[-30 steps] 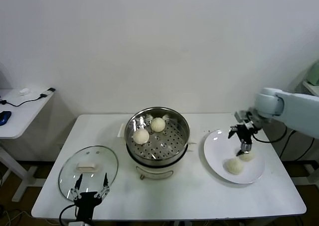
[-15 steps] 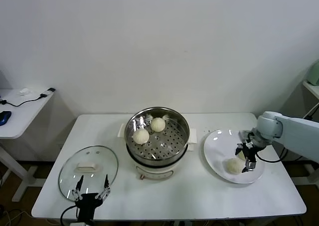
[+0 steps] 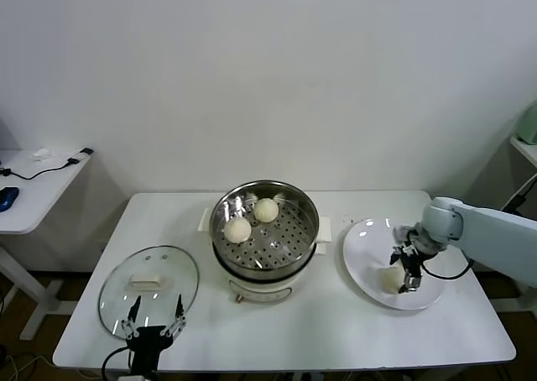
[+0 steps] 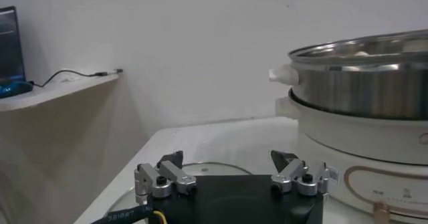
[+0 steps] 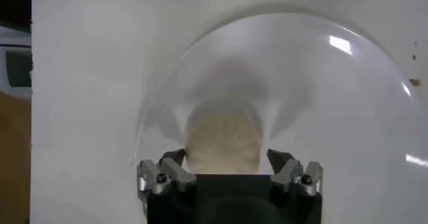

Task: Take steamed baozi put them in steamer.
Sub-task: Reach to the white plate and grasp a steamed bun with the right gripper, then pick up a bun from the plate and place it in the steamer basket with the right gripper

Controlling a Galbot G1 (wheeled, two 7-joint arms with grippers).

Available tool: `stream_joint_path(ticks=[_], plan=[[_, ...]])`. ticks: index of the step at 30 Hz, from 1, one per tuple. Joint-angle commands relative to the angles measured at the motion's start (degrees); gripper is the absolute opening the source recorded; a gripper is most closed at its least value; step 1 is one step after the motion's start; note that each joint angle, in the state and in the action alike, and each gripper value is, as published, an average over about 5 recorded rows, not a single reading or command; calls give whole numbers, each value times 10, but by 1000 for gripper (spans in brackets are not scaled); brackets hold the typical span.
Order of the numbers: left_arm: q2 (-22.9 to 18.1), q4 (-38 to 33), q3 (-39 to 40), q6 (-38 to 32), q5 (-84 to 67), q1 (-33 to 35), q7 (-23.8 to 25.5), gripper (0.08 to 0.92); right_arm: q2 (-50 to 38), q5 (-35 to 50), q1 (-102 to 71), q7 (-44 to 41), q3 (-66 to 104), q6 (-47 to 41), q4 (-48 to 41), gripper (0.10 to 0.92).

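Right tool has dropped onto the plate, fingers straddling one baozi, not yet clamped. Two buns sit in the steamer. Left tool waits open by the glass lid.

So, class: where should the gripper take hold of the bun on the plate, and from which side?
Across its widest middle, coming from above. The bun is a smooth dome lying flat on the plate, with no handle. The right gripper already straddles it, one finger on each flank, probably a sound approach.
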Motion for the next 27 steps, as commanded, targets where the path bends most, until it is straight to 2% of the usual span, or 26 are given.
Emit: stream_joint_path(ticks=[1,6,11,19,23,27], plan=[[-1,-2,2,0,1,1,0,823,1,-11,-5,-3,13,0,-1,739],[-2,-4,3,2,2,1,0,823,-4,-38,47,-30,14,22,11,714],[-2,-7,6,3,3,2,0,823,17,-76,168,-81,10,87,20,713],[-2,-14,11,3,5,3,1,823,142,-45,379,-130,-9,219,63,712],[-1,-17,11,3,6,6,0,823,203,-19,406,-126,-2,245,115,712],[0,-20,9,2,6,10,0,823,256,-36,393,-112,-6,266,172,712]])
